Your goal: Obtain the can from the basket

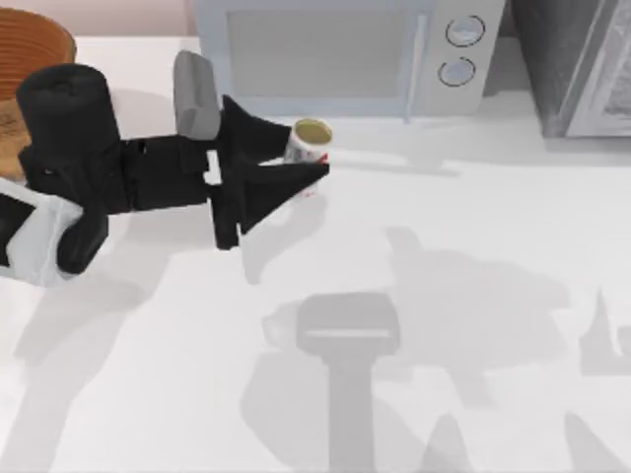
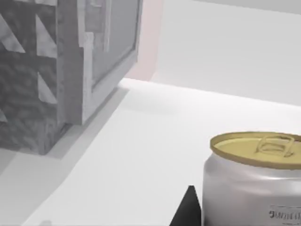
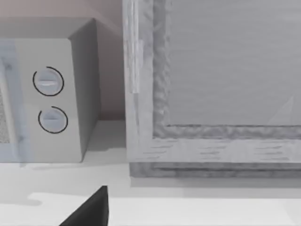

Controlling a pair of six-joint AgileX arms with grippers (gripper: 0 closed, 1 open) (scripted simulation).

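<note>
While the left arm stretches across the table from the top view's left side, its left gripper (image 1: 301, 158) sits right at the can (image 1: 309, 141), the two black fingers (image 1: 258, 133) lying on either side of it and clenched against its wall. That can, with its tan-gold top and pale side, is held up above the white table (image 1: 473, 227), in front of the microwave (image 1: 345, 54) along the back edge, and well apart from the basket (image 1: 30, 59), whose orange-brown ribbed bowl peeks in at the far left corner behind the arm. From the left wrist camera the can (image 2: 251, 186) looms close, pull-tab lid up, upright, with one dark fingertip (image 2: 188, 209) just beside it. Over on the right, the right wrist camera looks at the microwave's two round dials (image 3: 49, 101) and a grey cabinet (image 3: 211, 84), a dark fingertip (image 3: 89, 209) poking into the corner; whether that right gripper is released or clenched, I cannot tell.
</note>
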